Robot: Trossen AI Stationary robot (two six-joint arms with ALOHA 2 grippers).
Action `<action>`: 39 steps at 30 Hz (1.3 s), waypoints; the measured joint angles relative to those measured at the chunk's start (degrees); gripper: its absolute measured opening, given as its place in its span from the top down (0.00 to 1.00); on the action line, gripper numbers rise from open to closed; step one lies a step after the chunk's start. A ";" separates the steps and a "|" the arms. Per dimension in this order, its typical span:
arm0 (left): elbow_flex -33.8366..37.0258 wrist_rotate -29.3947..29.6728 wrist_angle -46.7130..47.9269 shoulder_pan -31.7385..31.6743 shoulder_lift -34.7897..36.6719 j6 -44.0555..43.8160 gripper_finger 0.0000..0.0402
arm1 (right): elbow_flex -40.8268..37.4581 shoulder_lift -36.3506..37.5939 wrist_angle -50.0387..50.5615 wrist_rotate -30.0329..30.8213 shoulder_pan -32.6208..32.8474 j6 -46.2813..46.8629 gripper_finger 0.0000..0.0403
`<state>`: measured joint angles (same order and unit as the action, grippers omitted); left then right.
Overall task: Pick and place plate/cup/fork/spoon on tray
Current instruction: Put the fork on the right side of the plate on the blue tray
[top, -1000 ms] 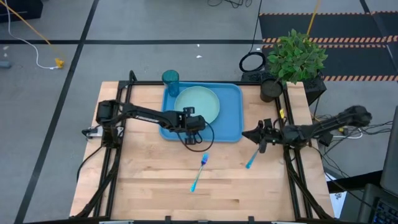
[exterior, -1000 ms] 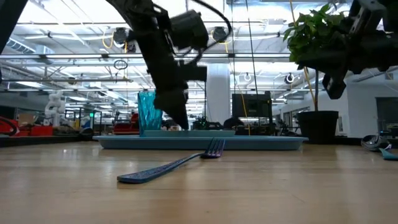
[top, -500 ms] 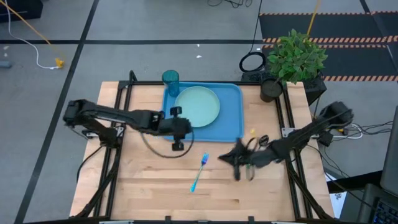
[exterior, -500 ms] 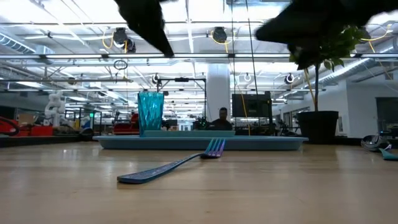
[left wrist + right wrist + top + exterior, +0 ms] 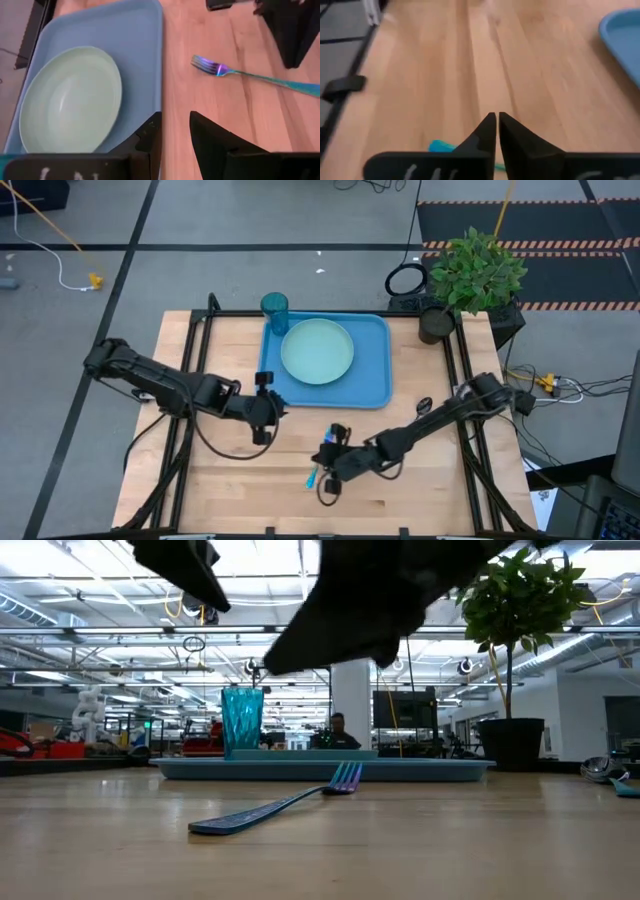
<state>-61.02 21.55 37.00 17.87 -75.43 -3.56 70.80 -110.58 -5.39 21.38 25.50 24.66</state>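
Both end effectors raised over table

— Where did the plate sit?
— Flat on the blue tray, pale mint, empty. The teal cup stood upright at the tray's far left corner, just inside it.
— And the fork?
— Flat on the wood, near the tray, tines toward it. The spoon lay off right.
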 joint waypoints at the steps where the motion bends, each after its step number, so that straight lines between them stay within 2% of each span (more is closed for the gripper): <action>1: 0.15 0.10 -0.23 0.19 0.17 -0.56 0.75 | 0.06 -1.00 -0.03 -0.53 -0.40 0.16 0.94; 11: 0.51 0.15 -0.33 3.13 0.39 -2.99 0.75 | 0.66 -6.95 -1.10 -0.36 -1.43 12.94 0.78; 19: 0.50 0.89 -0.51 5.10 0.39 -3.08 0.75 | 0.64 -7.06 3.51 -0.42 0.38 13.68 0.77; 29: 0.49 1.06 -0.71 6.72 0.39 -3.93 0.75 | 0.59 -0.38 20.61 -0.55 3.89 11.10 0.77; 33: 0.49 1.12 -0.72 7.14 0.39 -4.10 0.75 | 0.55 2.84 25.68 4.10 5.37 20.54 0.77; 36: 0.49 1.49 -0.78 7.19 0.37 -4.13 0.75 | 0.64 3.74 24.16 10.39 5.63 33.25 0.77; 39: 0.49 1.55 -0.93 7.19 0.36 -4.12 0.75 | 0.59 2.71 19.72 11.73 5.55 39.62 0.75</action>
<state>-60.53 23.10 36.07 25.06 -75.07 -7.68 71.40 -107.88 14.33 33.11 31.05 64.28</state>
